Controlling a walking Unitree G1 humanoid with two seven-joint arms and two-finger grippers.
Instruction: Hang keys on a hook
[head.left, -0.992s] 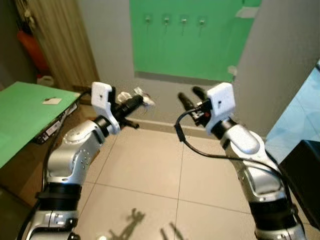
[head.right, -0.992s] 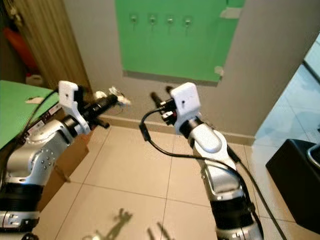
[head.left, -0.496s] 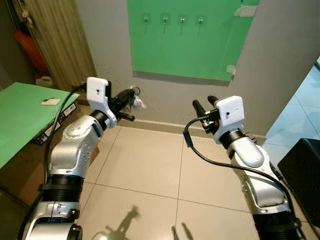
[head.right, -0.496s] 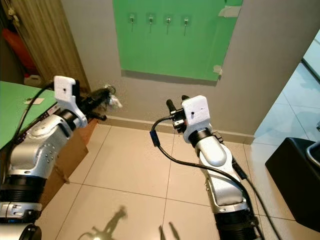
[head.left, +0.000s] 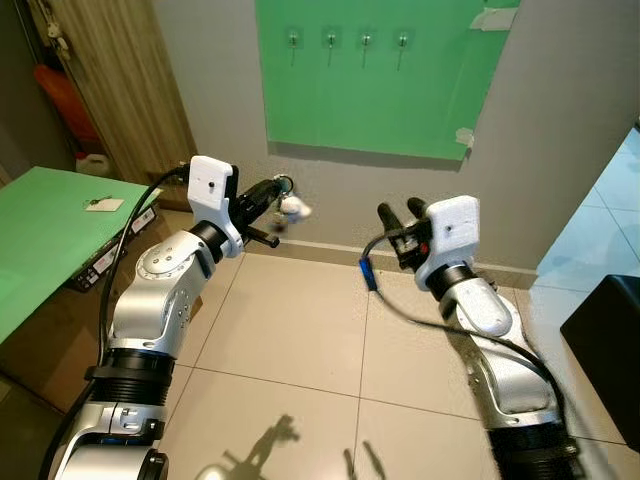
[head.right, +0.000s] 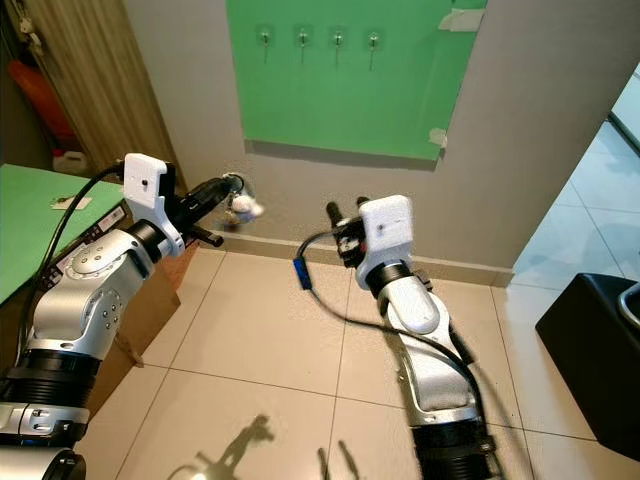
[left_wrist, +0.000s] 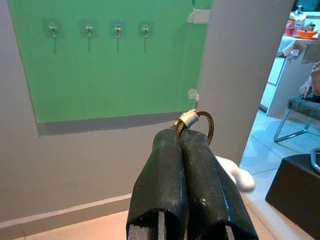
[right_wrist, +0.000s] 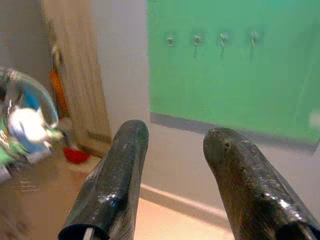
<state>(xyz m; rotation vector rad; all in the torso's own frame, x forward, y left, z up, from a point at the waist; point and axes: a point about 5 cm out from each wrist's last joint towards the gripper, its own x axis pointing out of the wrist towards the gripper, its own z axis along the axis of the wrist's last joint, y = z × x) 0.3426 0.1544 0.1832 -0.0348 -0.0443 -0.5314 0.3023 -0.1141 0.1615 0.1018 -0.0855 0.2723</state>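
The left gripper (head.left: 272, 192) is pinching the keys (left_wrist: 196, 121) between pressed-together fingers, ring poking past the tips and a white fob dangling beneath, holding them raised toward the hooks (head.left: 347, 41) on the green board (head.left: 380, 90), probably for carrying over. The right gripper (head.left: 400, 212) is waiting empty, fingers spread. The key blades themselves are too small to make out

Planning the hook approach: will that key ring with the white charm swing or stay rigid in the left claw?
Likely swings: the white charm hangs loose below the ring, which alone is pinched by the left claw. Probably light. The ring looks stiff metal, so it should hold shape at the hooks.
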